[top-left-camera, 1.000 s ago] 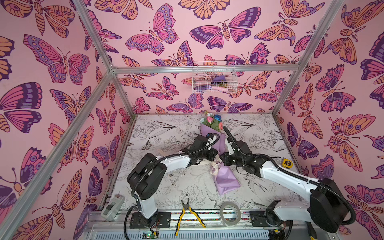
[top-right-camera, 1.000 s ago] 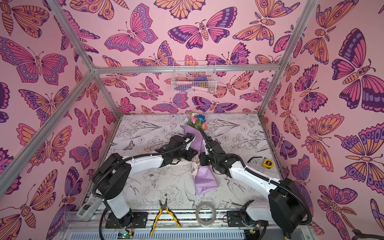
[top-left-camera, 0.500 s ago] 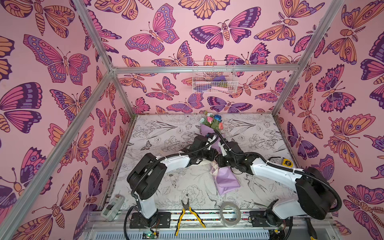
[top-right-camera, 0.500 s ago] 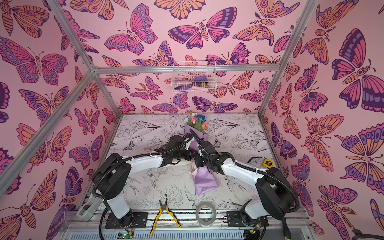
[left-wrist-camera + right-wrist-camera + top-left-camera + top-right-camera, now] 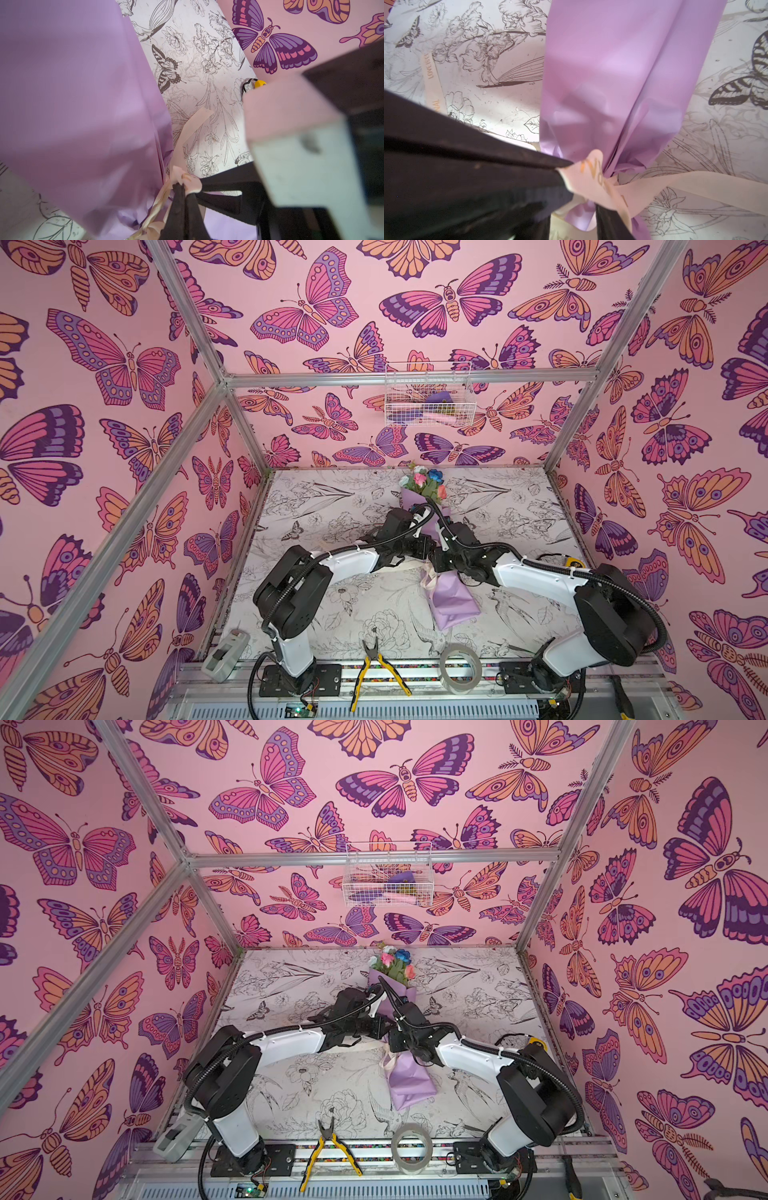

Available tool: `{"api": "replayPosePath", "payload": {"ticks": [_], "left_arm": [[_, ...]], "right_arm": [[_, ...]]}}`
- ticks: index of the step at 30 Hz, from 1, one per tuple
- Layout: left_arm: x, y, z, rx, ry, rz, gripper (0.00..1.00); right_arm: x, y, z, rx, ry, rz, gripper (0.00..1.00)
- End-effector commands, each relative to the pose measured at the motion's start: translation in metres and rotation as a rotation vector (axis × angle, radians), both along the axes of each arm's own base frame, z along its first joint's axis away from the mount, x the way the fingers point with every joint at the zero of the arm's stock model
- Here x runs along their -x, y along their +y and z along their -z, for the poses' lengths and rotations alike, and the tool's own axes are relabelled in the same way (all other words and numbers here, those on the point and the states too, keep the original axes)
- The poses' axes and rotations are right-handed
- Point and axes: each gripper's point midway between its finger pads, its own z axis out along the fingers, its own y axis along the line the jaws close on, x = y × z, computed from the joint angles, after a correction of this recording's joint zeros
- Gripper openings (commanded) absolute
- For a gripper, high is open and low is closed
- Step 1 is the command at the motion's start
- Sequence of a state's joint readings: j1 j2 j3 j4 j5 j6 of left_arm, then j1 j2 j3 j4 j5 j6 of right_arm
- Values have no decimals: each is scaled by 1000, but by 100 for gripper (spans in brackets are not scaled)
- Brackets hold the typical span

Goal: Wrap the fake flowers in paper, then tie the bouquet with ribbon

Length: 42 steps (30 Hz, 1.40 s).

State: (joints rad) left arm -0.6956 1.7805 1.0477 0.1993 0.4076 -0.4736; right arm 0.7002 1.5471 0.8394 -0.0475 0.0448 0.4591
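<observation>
The bouquet (image 5: 453, 601) lies on the surface (image 5: 332, 506), long axis front-to-back, flower heads (image 5: 424, 481) far. The left hand (image 5: 182, 193) is clamped on the ribbon (image 5: 591, 176) at its waist — the right hand (image 5: 199, 190), jaws apart, is just beside.

Lilac-paper bouquet (image 5: 455, 605) lies flat, fake flowers (image 5: 424, 481) at its far end, cream ribbon (image 5: 589, 177) seemingly knotted midway.

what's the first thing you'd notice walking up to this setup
The pink walls covered in big purple and orange butterflies grab the eye first, on every side of the table. Next is the lilac bouquet lying in the middle of it, flower heads toward the far side. At its waist the left gripper has its fingers shut on the cream ribbon.
</observation>
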Motion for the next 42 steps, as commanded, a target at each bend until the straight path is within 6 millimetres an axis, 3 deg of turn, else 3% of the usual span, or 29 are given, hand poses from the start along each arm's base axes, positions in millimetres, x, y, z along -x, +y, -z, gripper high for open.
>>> {"api": "replayPosePath", "payload": {"ticks": [1, 9, 11, 13, 16, 22, 24, 34, 38, 42], "left_arm": [[8, -7, 2, 20, 54, 39, 0], [12, -4, 4, 24, 80, 29, 1], [12, 2, 4, 21, 87, -2, 9], [15, 10, 3, 15, 85, -36, 30], [18, 27, 0, 7, 80, -111, 43], [31, 66, 7, -13, 79, -265, 44], [38, 71, 9, -2, 70, -267, 44], [82, 28, 29, -40, 14, -77, 50], [82, 17, 40, -66, 20, -68, 51], [78, 20, 47, -89, 20, -104, 46]], "right_arm": [[-14, 14, -17, -43, -63, -10, 34], [-13, 14, -19, -71, -66, 4, 6], [-12, 12, -20, -78, -70, 20, 0], [-11, 10, -22, -87, -72, 27, 0], [-9, 8, -25, -99, -70, 38, 0], [-8, 5, -24, -102, -52, 65, 0], [-7, 4, -23, -103, -43, 74, 0], [-5, 2, -19, -107, -19, 94, 0], [-5, 2, -19, -109, -16, 93, 0], [-4, 1, -20, -111, -17, 94, 0]]}}
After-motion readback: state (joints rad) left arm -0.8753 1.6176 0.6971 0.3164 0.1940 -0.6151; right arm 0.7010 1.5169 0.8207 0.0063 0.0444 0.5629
